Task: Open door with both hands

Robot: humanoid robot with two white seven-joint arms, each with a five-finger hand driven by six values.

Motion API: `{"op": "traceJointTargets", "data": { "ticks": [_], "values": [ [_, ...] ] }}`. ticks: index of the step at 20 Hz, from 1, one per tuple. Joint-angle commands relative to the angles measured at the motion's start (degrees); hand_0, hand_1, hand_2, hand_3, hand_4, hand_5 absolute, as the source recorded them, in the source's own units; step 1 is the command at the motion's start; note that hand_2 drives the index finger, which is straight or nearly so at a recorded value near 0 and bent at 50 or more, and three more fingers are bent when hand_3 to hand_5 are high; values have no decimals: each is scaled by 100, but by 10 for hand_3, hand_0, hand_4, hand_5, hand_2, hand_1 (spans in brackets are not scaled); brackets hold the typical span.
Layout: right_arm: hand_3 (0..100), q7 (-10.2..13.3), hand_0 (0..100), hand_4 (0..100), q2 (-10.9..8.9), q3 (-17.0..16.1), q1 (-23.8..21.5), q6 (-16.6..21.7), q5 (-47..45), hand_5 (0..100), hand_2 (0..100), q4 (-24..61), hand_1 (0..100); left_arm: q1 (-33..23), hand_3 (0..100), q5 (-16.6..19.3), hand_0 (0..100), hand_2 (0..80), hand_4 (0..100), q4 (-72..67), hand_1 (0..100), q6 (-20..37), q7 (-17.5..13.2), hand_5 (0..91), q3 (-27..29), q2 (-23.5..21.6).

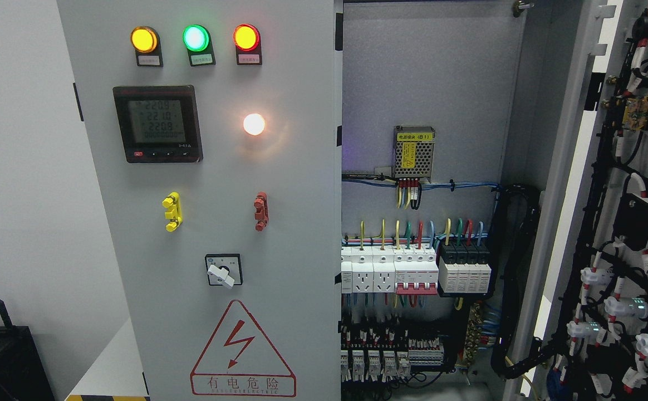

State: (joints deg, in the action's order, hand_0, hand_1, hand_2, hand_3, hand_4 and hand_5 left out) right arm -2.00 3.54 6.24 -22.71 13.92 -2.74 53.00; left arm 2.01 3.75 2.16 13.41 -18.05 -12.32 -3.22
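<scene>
A grey electrical cabinet fills the head view. Its left door (279, 223) is closed and carries three lit lamps (195, 38), a digital meter (157, 123), a white lit lamp (254, 123), a yellow handle (172, 211), a red handle (260, 211), a rotary switch (223, 270) and a red warning triangle (243, 352). The right door (630, 234) is swung wide open at the right edge, its inner side covered in wiring. The cabinet interior (430, 83) is exposed, with rows of breakers (416, 271). Neither hand nor arm shows anywhere.
A small power supply (413, 151) hangs on the back panel above coloured wires. A thick black cable bundle (516, 278) runs down the interior's right side. At the lower left stands a dark box (6, 356) against a white wall (23, 195).
</scene>
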Motion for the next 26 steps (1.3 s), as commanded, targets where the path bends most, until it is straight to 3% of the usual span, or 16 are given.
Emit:
{"op": "traceJointTargets", "data": {
  "ticks": [1,7,11,15,17,26],
  "values": [
    [0,6,0,0,-143,334,-260,84,2,0,0,1142,0,-16,0,941,0,0,43,-119,0,12,-6,0,1072,85],
    [0,7,0,0,-108,334,-523,84,11,0,0,1668,0,10,0,1101,0,0,43,-330,0,21,3,0,1362,85],
    [0,7,0,0,-108,387,-804,84,11,0,0,2195,0,27,0,1829,0,0,43,-488,0,21,-6,0,1942,94],
    [0,7,0,0,-161,492,-1042,119,11,0,0,2767,0,19,0,2093,0,0,43,-471,0,12,3,0,2101,120],
    [0,7,0,0,-170,492,-1173,224,11,0,0,3004,0,19,0,2619,0,0,43,-480,0,12,3,0,2381,129],
    [0,7,0,0,-187,554,-1665,611,10,0,0,3953,0,18,0,5019,0,0,43,-532,0,12,3,0,4693,129]
  ]
}}
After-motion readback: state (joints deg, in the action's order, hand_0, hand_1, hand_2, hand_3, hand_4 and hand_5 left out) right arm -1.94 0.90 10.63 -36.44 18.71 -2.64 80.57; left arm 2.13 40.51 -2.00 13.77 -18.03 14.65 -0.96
